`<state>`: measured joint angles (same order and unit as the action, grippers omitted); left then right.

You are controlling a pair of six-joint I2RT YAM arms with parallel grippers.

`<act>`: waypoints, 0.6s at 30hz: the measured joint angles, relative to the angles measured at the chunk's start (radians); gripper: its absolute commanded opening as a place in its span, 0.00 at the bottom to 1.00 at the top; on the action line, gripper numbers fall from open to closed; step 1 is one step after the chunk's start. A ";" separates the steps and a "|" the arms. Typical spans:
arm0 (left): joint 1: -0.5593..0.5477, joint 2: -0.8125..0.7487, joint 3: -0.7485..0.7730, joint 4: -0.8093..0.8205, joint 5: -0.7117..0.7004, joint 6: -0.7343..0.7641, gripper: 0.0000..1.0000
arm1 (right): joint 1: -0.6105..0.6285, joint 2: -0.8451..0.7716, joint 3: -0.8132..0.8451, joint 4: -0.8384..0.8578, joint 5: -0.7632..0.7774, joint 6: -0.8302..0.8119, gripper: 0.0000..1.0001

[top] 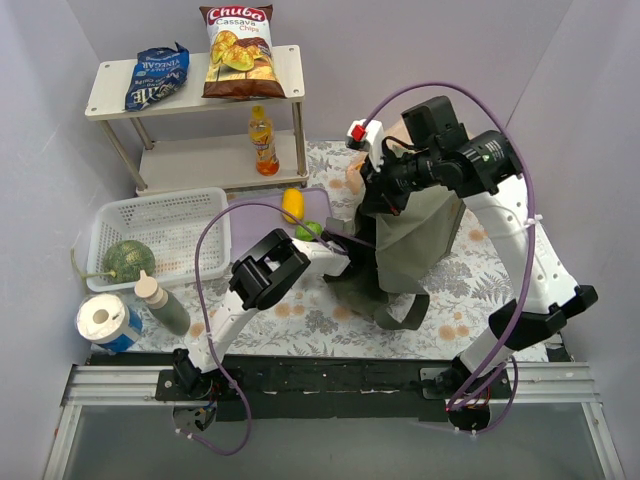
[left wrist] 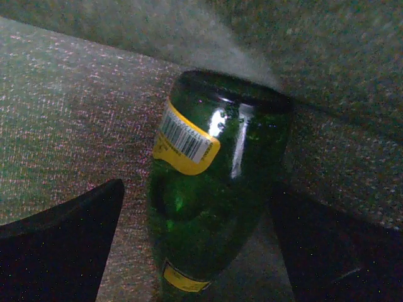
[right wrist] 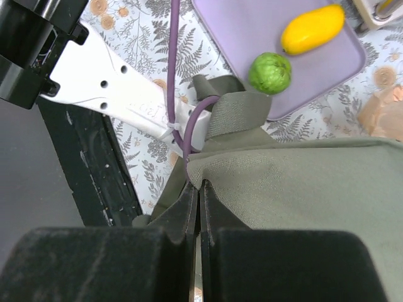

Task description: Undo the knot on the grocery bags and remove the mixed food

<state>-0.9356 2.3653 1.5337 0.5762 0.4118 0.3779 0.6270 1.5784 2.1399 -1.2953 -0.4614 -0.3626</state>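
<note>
My left gripper (left wrist: pixel 198 189) is inside the olive-green tote (top: pixel 415 240), open, its fingers (left wrist: pixel 63 251) on either side of a green glass bottle (left wrist: pixel 214 189) with a yellow label. My right gripper (right wrist: pixel 199 189) is shut on the tote's rim (right wrist: pixel 283 182) and holds it up. A small patch of the peach-orange plastic bag (right wrist: pixel 384 113) shows behind the tote (top: pixel 352 178); its knot is hidden. The yellow fruit (top: pixel 292 204) and green fruit (top: pixel 308 230) lie on a lilac tray (top: pixel 250 212). The melon (top: pixel 128 260) sits in a white basket (top: pixel 190 215).
A white shelf (top: pixel 190 160) at the back left carries the cassava chips bag (top: pixel 237 50), the dark-blue snack bag (top: pixel 157 76) and the orange drink bottle (top: pixel 263 140). A paper roll (top: pixel 103 320) and a squeeze bottle (top: pixel 160 303) stand at the front left.
</note>
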 measured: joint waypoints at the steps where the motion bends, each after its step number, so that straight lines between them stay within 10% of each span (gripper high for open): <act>1: 0.000 0.005 0.004 -0.006 0.021 0.027 0.91 | 0.007 0.012 0.009 -0.006 0.001 0.005 0.01; 9: 0.007 0.006 0.018 -0.093 0.082 0.116 0.05 | 0.003 0.012 0.000 -0.011 0.004 0.024 0.01; 18: -0.003 -0.243 -0.336 -0.016 0.016 0.067 0.00 | -0.227 -0.184 -0.241 0.082 -0.181 -0.058 0.01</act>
<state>-0.9382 2.1220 1.1973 0.5602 0.4274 0.4446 0.4004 1.3941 1.8988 -1.2133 -0.6426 -0.4206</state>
